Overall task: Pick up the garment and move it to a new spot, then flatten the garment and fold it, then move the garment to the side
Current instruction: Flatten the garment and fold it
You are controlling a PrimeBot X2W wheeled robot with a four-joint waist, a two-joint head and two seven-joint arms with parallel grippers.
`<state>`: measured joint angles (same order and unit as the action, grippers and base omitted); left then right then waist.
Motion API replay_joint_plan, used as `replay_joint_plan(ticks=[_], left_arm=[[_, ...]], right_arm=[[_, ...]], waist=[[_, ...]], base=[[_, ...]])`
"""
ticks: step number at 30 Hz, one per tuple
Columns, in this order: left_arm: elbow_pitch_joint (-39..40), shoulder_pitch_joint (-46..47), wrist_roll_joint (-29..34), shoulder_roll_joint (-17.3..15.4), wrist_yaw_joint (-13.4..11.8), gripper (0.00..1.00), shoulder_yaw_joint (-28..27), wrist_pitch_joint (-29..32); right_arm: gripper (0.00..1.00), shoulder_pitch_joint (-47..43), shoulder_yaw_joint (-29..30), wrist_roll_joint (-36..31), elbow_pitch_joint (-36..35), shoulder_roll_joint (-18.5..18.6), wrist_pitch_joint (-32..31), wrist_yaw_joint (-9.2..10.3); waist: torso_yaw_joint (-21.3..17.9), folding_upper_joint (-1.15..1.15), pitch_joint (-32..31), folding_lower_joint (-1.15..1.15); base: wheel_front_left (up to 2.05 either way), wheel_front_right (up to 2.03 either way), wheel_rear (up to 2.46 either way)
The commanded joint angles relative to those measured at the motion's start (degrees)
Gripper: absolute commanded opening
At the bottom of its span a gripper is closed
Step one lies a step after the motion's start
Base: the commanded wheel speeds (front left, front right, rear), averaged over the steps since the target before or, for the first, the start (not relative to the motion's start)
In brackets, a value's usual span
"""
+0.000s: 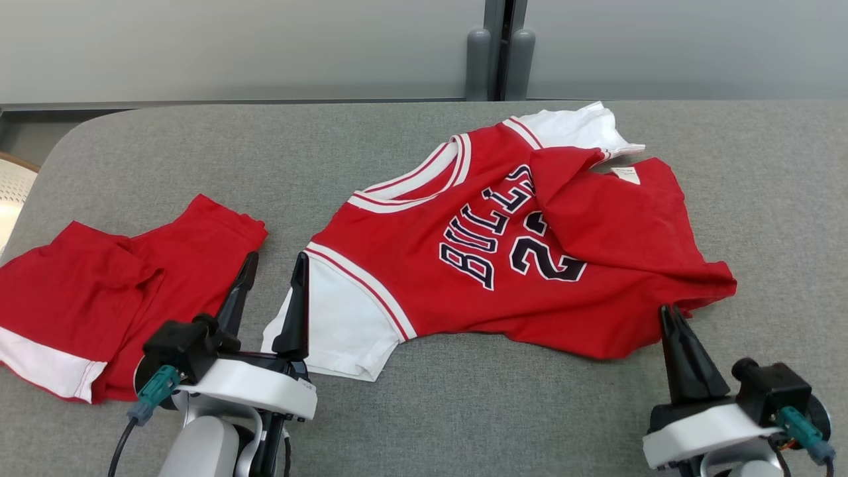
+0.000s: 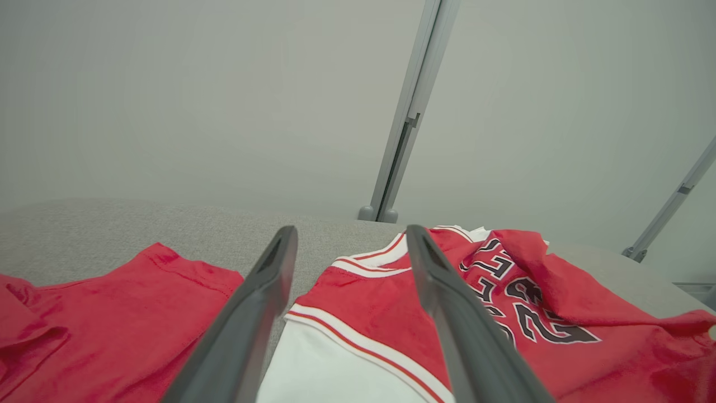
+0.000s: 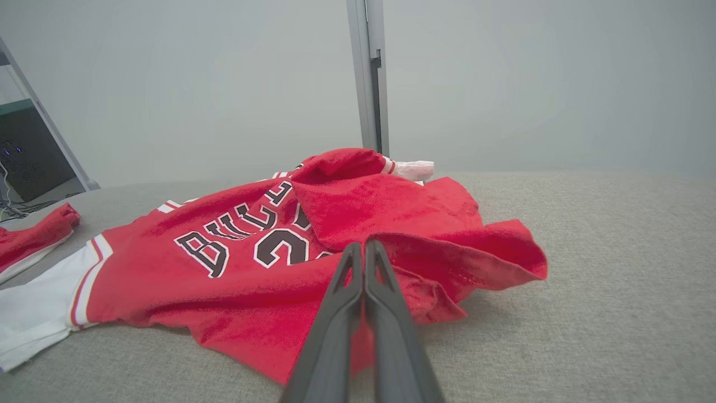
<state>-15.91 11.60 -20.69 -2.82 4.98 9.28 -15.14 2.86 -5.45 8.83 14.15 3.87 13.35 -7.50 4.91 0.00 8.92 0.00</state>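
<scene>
Nearly all the task is lying ahead: the right hand [image 1: 668, 310] is pinching the near hem of the crumpled red-and-white cloth jersey [image 1: 490, 285] sprawling on the grey worktop [image 1: 464, 411], while the left hand [image 1: 276, 260] is hovering wide open at its sleeve.

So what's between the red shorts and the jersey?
Bare grey table, with the open left gripper poised above that gap, in the head view.

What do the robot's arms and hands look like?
Each tool has two long black fingers tapering to points, set on a black block above a curved white collar. The left tool and right tool each carry a teal plug; a dark cable trails from the left one. The forearms are pale grey and rounded.
</scene>
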Motion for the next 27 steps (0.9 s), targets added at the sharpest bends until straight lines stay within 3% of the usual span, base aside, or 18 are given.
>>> replay_joint_plan(ticks=[1,7,15,21,27], left_arm=[[0.0,-0.3,-0.1,-0.2,-0.2,1.00,0.1,0.0],[-0.2,0.7,0.4,-0.2,-0.2,1.00,1.1,0.0],[-0.7,1.4,-0.4,-0.2,-0.1,1.00,3.0,0.0],[-0.7,2.0,-1.1,-0.2,-0.4,1.00,4.0,0.0],[-0.5,1.9,-1.5,-0.1,-0.5,1.00,4.4,0.0]], right_arm=[[0.00,1.4,0.2,-0.5,-0.9,0.6,-0.9,0.02],[0.00,8.2,2.3,-0.9,-0.3,2.7,-7.2,0.02],[0.00,17.9,7.2,-3.1,9.0,7.4,-14.4,0.03],[0.00,21.4,10.6,-4.8,17.8,10.3,-14.5,0.03],[0.00,22.4,12.1,-5.3,24.9,10.3,-13.3,0.03]], waist=[[0.2,0.00,-0.1,0.00],[2.0,0.00,0.6,0.00],[6.9,0.00,2.7,0.00],[10.1,0.00,4.2,0.00],[11.1,0.00,5.0,0.00]], base=[[0.00,0.00,0.00],[0.00,0.00,0.00],[0.00,0.00,0.00],[0.00,0.00,0.00],[0.00,0.00,0.00]])
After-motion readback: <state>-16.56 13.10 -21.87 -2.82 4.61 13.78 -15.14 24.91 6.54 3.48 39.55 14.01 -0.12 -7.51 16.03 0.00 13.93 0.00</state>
